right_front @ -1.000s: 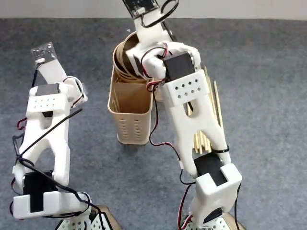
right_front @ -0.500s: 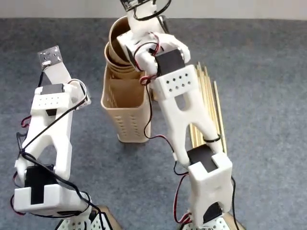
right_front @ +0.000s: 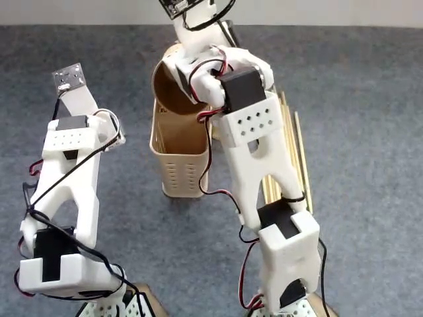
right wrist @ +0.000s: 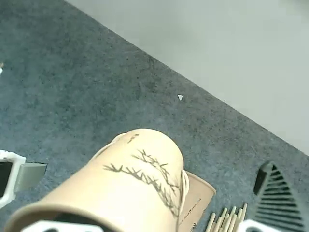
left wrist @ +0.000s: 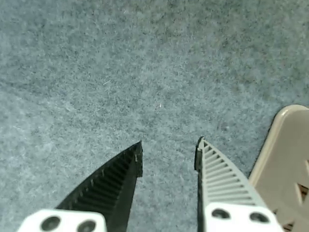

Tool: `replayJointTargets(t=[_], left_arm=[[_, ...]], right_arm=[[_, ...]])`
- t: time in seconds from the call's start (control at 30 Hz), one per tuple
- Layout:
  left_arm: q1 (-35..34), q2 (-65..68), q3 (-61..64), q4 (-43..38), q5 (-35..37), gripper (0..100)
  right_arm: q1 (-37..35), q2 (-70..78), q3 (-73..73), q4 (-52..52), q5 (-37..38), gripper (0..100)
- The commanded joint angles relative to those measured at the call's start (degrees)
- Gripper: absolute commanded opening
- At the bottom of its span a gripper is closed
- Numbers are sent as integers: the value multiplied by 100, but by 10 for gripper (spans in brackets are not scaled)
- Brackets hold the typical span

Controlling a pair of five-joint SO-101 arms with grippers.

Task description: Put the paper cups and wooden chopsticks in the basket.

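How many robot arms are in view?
2. The left arm stands beside the basket, its claw over carpet; the right arm leans over the basket, at the paper cups.

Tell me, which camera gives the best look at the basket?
The high view: the basket stands between the two arms, its open top and perforated wall visible, with paper cups tilted over its far end. The left wrist view catches a corner of it beside the left pincer.
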Motion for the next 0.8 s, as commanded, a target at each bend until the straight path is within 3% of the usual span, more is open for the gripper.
replayJointTargets(t=[0.0, 0.4, 0.6, 0.77], left_arm=[[40, -13, -163, -70, 26, 203], [40, 13, -163, -70, 26, 203], [40, 22, -163, -70, 26, 203], [40, 22, -163, -70, 26, 203]], right_arm=[[-48, -92, -215, 66, 114, 350], [-101, -92, -189, -708, 149, 350], [-145, -92, -189, 356, 149, 348], [-127, -136, -391, 813, 141, 197]])
